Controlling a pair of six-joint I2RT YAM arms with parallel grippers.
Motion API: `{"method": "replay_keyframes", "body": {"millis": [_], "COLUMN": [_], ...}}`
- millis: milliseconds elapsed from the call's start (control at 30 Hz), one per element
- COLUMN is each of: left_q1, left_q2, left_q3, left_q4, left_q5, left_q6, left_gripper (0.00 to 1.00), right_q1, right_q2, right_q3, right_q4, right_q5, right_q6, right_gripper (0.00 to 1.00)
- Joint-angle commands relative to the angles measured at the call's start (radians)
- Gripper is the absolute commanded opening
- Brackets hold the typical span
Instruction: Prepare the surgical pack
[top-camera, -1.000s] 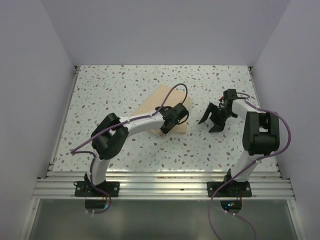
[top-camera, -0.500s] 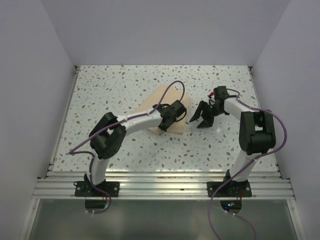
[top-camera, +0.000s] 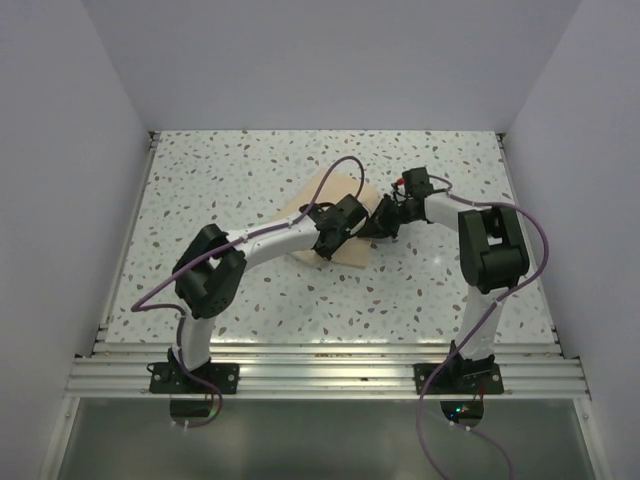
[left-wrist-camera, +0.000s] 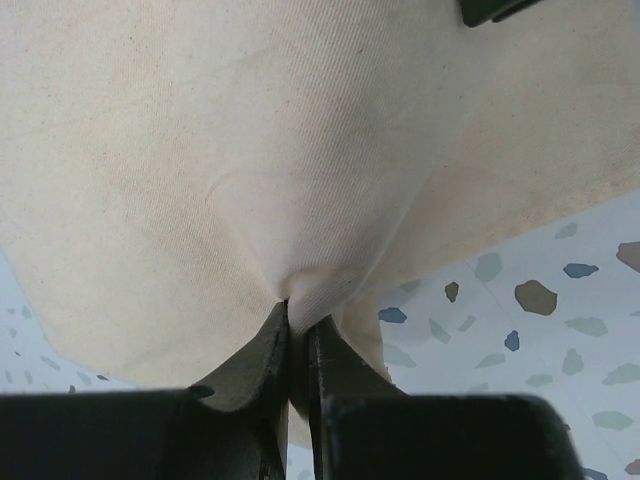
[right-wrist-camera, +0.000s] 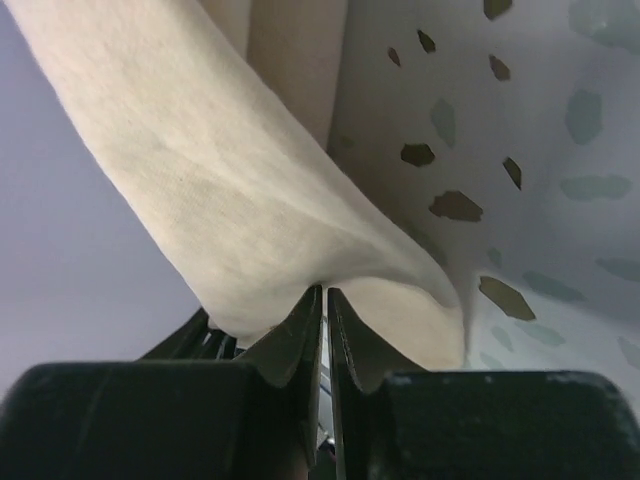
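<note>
The tan cloth sheet (top-camera: 322, 192) of the surgical pack lies folded on the speckled table, left of centre. My left gripper (top-camera: 347, 232) is over its near right part, shut on a pinched-up fold of the cloth (left-wrist-camera: 250, 130); in the left wrist view the left gripper (left-wrist-camera: 298, 312) shows fabric bunched between its tips. My right gripper (top-camera: 383, 222) meets the cloth's right edge. In the right wrist view the right gripper (right-wrist-camera: 325, 292) is shut on the lifted edge of the cloth (right-wrist-camera: 230, 200), which lies beyond both fingertips.
The terrazzo table (top-camera: 220, 170) is boxed in by white walls at the left, back and right. A metal rail (top-camera: 320, 365) carrying both arm bases runs along the near edge. The two grippers are close together over the cloth's right side.
The right arm swung left from open table to the cloth's right edge and its jaws went from wide open to shut on it. The left gripper closed on the cloth and shifted slightly back.
</note>
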Motion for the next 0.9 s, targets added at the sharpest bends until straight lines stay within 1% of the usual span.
{"method": "replay_keyframes", "body": {"millis": [0, 133, 267, 333, 400, 433, 667, 767, 800, 867], "left_q1": [0.009, 0.010, 0.010, 0.009, 0.010, 0.010, 0.009, 0.009, 0.010, 0.009], "left_q2": [-0.072, -0.083, -0.086, -0.095, -0.100, -0.102, -0.114, -0.125, -0.126, -0.131], "left_q3": [0.041, 0.055, 0.078, 0.087, 0.098, 0.112, 0.112, 0.106, 0.106, 0.101], "left_q4": [0.007, 0.015, 0.013, 0.024, 0.033, 0.033, 0.041, 0.050, 0.050, 0.060], "left_q5": [0.026, 0.046, 0.078, 0.098, 0.124, 0.129, 0.202, 0.227, 0.233, 0.245], "left_q6": [0.004, 0.015, 0.017, 0.023, 0.024, 0.026, 0.037, 0.040, 0.040, 0.037], "left_gripper": [0.00, 0.00, 0.00, 0.00, 0.00, 0.00, 0.00, 0.00, 0.00, 0.00], "right_q1": [0.013, 0.048, 0.095, 0.123, 0.143, 0.146, 0.157, 0.165, 0.168, 0.180], "right_q2": [0.017, 0.041, 0.070, 0.073, 0.067, 0.058, 0.051, 0.082, 0.093, 0.144], "right_q3": [0.040, 0.037, 0.060, 0.054, 0.053, 0.050, 0.025, 0.005, -0.001, 0.010], "right_q4": [0.103, 0.194, 0.237, 0.316, 0.344, 0.402, 0.462, 0.551, 0.629, 0.694], "right_q5": [-0.057, -0.073, -0.076, -0.082, -0.079, -0.077, -0.058, -0.036, -0.016, 0.016], "right_q6": [0.096, 0.166, 0.212, 0.256, 0.274, 0.289, 0.313, 0.356, 0.407, 0.439], "right_gripper": [0.09, 0.08, 0.07, 0.07, 0.07, 0.06, 0.07, 0.07, 0.07, 0.07]}}
